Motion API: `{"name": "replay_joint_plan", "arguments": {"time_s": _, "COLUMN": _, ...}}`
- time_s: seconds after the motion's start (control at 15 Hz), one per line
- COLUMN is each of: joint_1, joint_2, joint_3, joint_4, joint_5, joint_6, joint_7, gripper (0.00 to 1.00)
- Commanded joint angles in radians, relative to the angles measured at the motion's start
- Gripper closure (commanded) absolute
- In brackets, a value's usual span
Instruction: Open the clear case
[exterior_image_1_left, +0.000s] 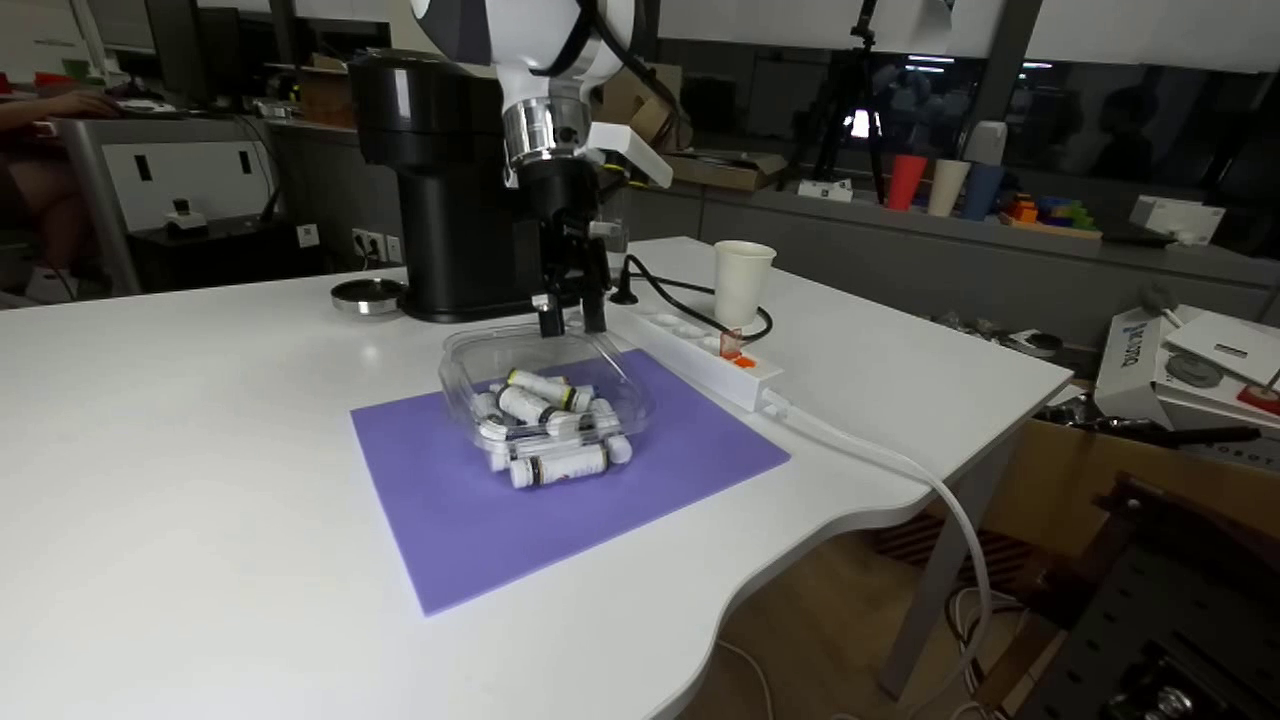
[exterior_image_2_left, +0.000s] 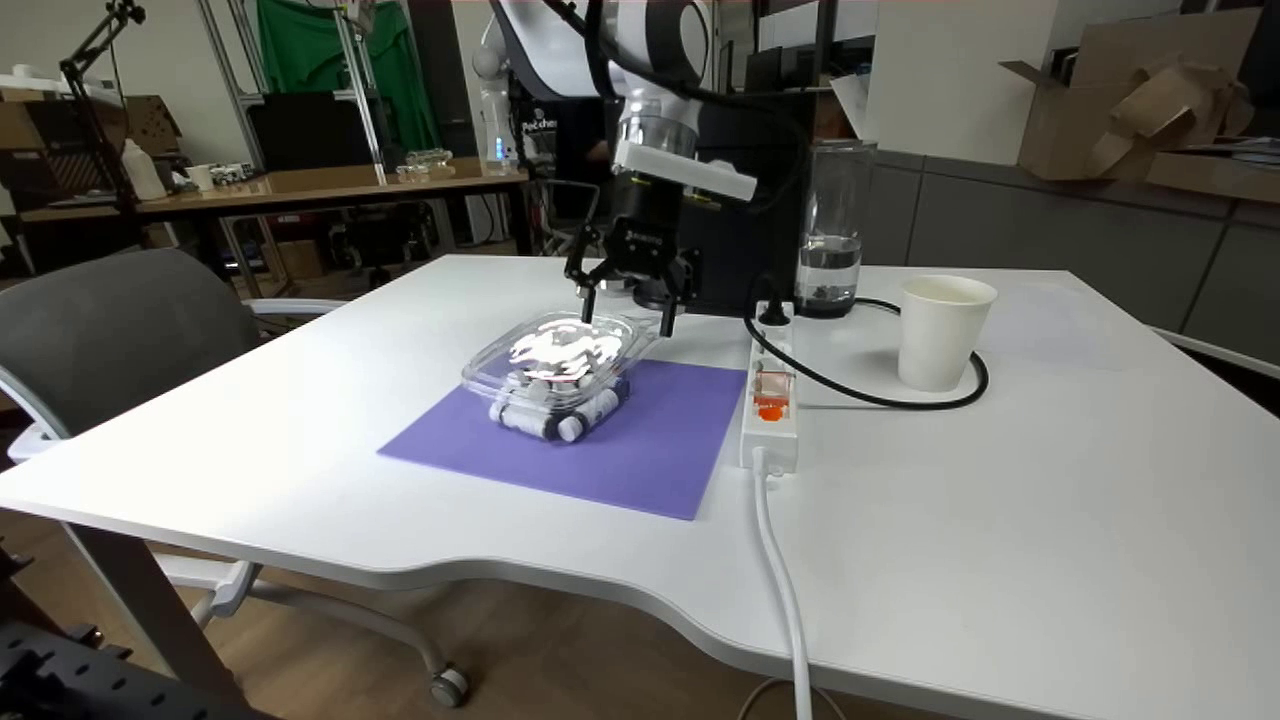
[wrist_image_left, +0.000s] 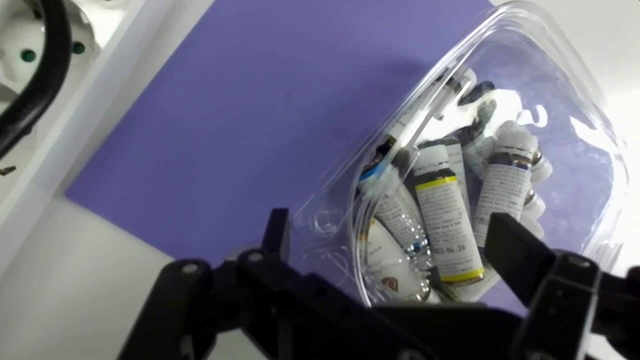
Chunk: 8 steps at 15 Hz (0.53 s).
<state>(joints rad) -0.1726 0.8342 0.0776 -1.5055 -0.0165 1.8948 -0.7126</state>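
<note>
The clear case (exterior_image_1_left: 515, 350) sits on the purple mat in both exterior views, with its clear lid (exterior_image_2_left: 490, 372) down over several small white-labelled bottles (wrist_image_left: 446, 220). In the wrist view the case (wrist_image_left: 565, 82) fills the right side. Its corner tab (wrist_image_left: 324, 222) sticks out toward the left finger. My gripper (exterior_image_1_left: 572, 320) is open and empty, pointing down over the case's rear corner; it also shows in an exterior view (exterior_image_2_left: 628, 315). In the wrist view the fingers (wrist_image_left: 390, 225) stand either side of that corner. I cannot tell whether a finger touches the case.
The purple mat (exterior_image_1_left: 480, 540) lies on the white table. A white power strip (exterior_image_1_left: 695, 355) with a black cable runs beside it. A paper cup (exterior_image_2_left: 940, 330) stands past the strip. A black coffee machine (exterior_image_1_left: 450, 210) and a glass jug (exterior_image_2_left: 830, 240) stand behind my gripper.
</note>
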Motion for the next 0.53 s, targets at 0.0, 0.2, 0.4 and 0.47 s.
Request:
{"name": "replay_joint_plan", "arguments": {"time_s": 0.0, "joint_1": -0.009, "joint_2": 0.006, "joint_3": 0.015, "joint_4": 0.036, "joint_5": 0.013, "joint_6": -0.044, "joint_7": -0.048, "gripper": 0.00}}
{"name": "replay_joint_plan", "arguments": {"time_s": 0.2, "joint_1": -0.005, "joint_2": -0.003, "joint_3": 0.017, "joint_4": 0.029, "joint_5": 0.012, "joint_6": -0.041, "joint_7": -0.076, "gripper": 0.00}}
{"name": "replay_joint_plan", "arguments": {"time_s": 0.4, "joint_1": -0.002, "joint_2": -0.012, "joint_3": 0.021, "joint_4": 0.019, "joint_5": 0.013, "joint_6": -0.038, "joint_7": -0.104, "gripper": 0.00}}
{"name": "replay_joint_plan", "arguments": {"time_s": 0.47, "joint_1": 0.000, "joint_2": -0.022, "joint_3": 0.024, "joint_4": 0.009, "joint_5": 0.012, "joint_6": -0.030, "joint_7": -0.113, "gripper": 0.00}}
